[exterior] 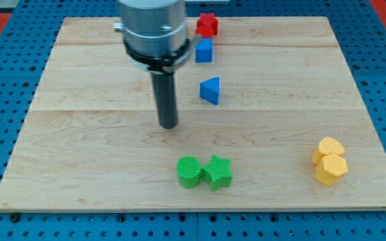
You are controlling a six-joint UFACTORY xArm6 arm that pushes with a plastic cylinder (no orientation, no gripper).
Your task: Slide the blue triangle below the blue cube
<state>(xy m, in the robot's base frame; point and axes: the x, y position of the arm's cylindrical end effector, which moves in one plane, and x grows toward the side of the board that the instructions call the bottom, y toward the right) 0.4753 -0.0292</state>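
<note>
The blue triangle lies on the wooden board, above the middle. The blue cube sits straight above it near the view's top, with a gap between them. My tip rests on the board to the left of the blue triangle and slightly lower, apart from it. The dark rod rises from the tip to the arm's grey body at the view's top.
A red star sits just above the blue cube. A green cylinder and a green star touch near the view's bottom centre. Two yellow blocks sit together at the lower right.
</note>
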